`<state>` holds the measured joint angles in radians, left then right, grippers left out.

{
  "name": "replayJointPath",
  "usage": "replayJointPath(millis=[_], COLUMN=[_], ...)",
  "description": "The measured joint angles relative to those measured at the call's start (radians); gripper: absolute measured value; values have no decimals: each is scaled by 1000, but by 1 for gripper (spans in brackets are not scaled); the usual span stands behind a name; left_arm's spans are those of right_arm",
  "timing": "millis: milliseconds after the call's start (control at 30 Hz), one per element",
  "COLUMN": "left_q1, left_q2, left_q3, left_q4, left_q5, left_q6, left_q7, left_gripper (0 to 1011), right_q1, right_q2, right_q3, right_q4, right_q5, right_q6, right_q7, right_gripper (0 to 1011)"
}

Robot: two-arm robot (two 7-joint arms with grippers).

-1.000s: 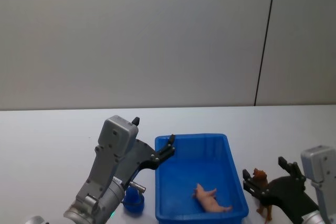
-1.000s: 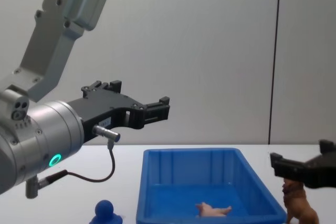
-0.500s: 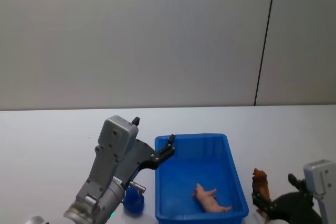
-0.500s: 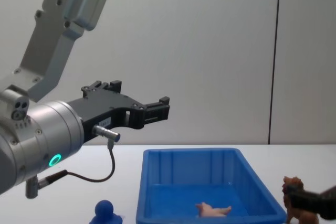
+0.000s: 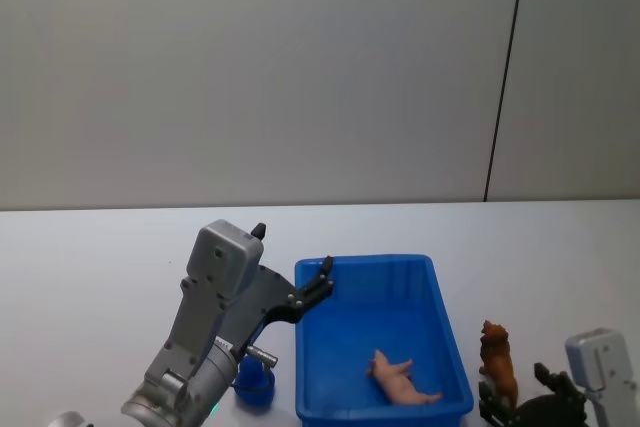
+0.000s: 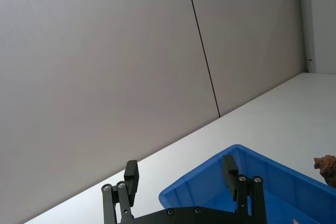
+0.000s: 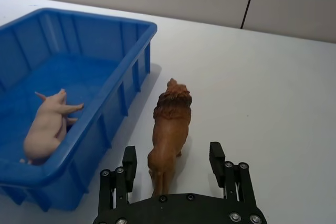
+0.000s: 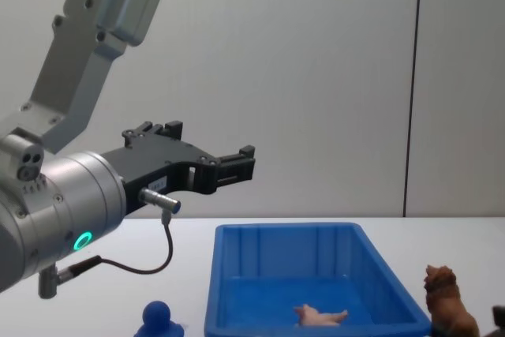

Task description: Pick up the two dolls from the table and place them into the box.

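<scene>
My right fingers (image 7: 217, 156) are spread either side of the lion (image 7: 170, 124), upright on the counter (image 7: 262, 87) beside the box (image 7: 126, 85). Squeeze off-centre and I'd topple it. The pink pig (image 7: 44, 129) lies inside. My left fingers (image 6: 229, 169) hover spread over the box's edge.

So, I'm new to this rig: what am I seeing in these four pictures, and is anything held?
It is a two-armed robot at a white table. One camera looks down from its head, one looks forward from its chest, and one sits on each wrist. The left gripper hangs open near the far left corner of the blue box, holding nothing. The pig lies in the box. The lion stands on the table right of the box, its rear inside the open right gripper, not gripped.
</scene>
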<state>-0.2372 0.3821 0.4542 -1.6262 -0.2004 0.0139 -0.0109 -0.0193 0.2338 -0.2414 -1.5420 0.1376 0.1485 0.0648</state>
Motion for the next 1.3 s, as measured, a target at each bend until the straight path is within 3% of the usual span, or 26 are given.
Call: replayJointPath(millis=[367, 667, 1067, 1300], left_q1=[0, 0, 0, 0], left_q2=[0, 0, 0, 0], left_q3=[0, 0, 0, 0], left_q4=[0, 0, 0, 0], left_q5=[0, 0, 0, 0], left_q6=[0, 0, 0, 0], left_q7=[0, 0, 0, 0], left_gripper=[1001, 1001, 1001, 1001], right_q1=[13, 7, -3, 14], right_q2=[-9, -7, 2, -2], right_q3=[-3, -2, 6, 7], right_q4=[47, 30, -53, -87], right_q5=[0, -12, -29, -32], right_q6=[-12, -37, -84, -110], right_q7=[27, 22, 14, 52], right_gripper=[543, 276, 270, 270])
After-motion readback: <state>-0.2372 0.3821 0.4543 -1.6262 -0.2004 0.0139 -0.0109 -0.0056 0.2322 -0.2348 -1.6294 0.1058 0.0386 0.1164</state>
